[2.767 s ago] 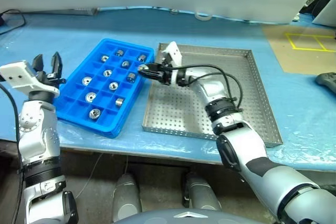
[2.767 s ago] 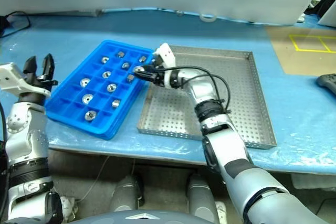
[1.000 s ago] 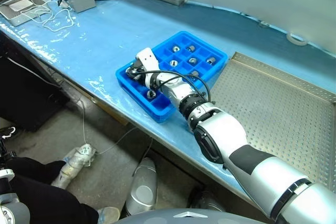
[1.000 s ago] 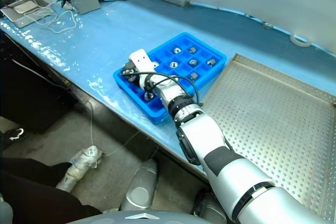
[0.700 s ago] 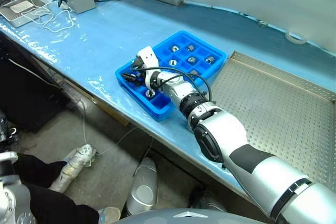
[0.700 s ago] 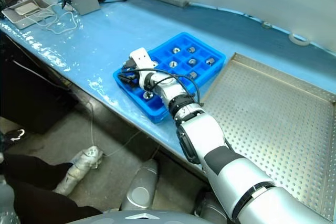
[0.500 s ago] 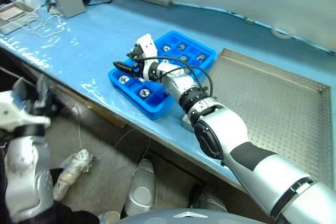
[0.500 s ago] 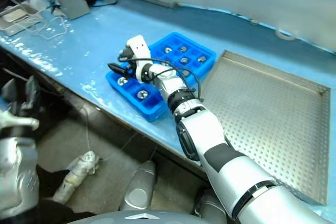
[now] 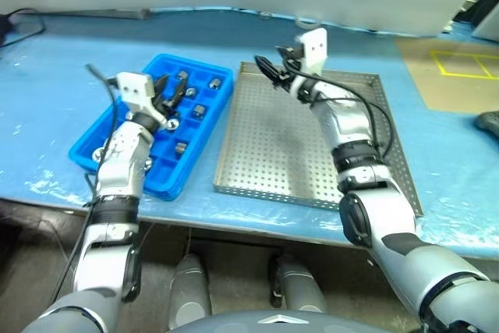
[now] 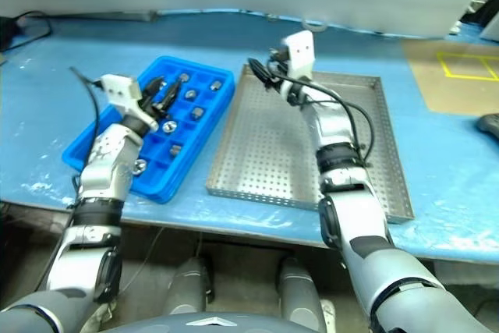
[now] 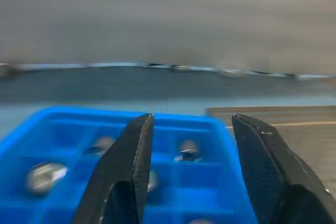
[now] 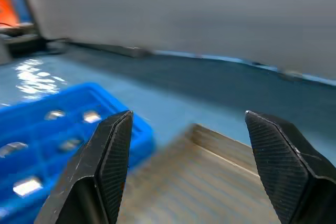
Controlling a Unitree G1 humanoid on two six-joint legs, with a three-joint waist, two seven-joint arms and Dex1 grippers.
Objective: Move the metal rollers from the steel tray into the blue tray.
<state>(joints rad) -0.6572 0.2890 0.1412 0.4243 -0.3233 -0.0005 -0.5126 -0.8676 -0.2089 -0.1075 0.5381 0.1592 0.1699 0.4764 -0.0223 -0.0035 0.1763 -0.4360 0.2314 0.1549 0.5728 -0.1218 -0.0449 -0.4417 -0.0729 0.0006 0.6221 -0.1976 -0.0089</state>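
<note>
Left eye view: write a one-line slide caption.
Both open claws, left and right, hover over the blue tray of metal rollers and the bare steel tray.

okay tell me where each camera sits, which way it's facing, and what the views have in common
Head stereo eyes: look down over both arms at the bright blue compartmented plastic tray, the perforated silver steel tray, left gripper, right gripper.
Left wrist: between its open black fingers, the blue tray's metal rollers.
Right wrist: both trays.
All share the blue tray.

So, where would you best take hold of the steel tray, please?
Probably the near rim of the steel tray, from above: it lies flat, and that thin upright wall lets the fingers straddle it. Its left rim sits close beside the blue tray.
</note>
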